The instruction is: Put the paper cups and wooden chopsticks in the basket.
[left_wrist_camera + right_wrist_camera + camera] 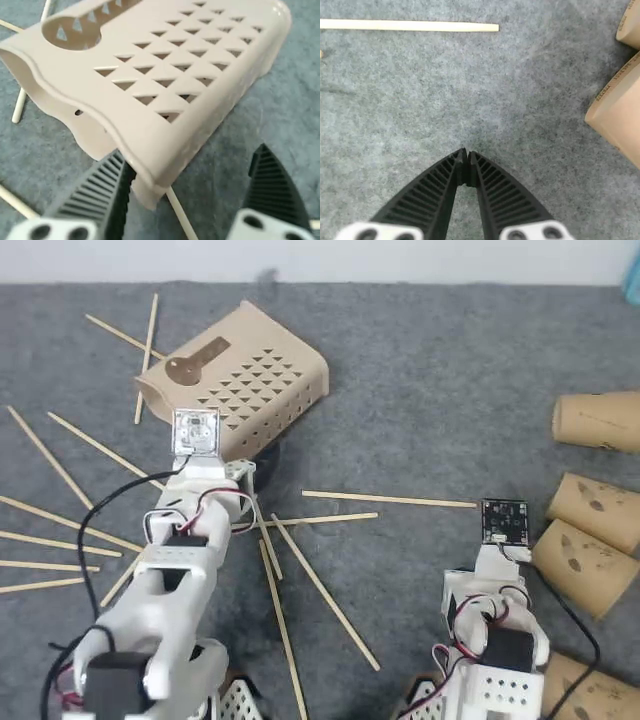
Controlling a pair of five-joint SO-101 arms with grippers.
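The beige perforated basket [240, 370] lies tipped on its side on the grey carpet, with a wall and its handle hole facing up. My left gripper [192, 157] is open, and a corner of the basket [175, 75] rim sits between its jaws. A chopstick [180, 220] runs under that corner. Several wooden chopsticks [390, 500] are scattered over the carpet's left and middle. Paper cups [598, 420] lie on their sides at the right edge. My right gripper [466, 152] is shut and empty over bare carpet, with a cup [620, 110] beside it and a chopstick [410, 25] ahead.
More cups [580, 565] lie close to the right arm [495, 640], one at the bottom right corner [590, 690]. Chopsticks [60, 515] fan out left of the left arm [180, 570]. Bare carpet stretches between the basket and the cups.
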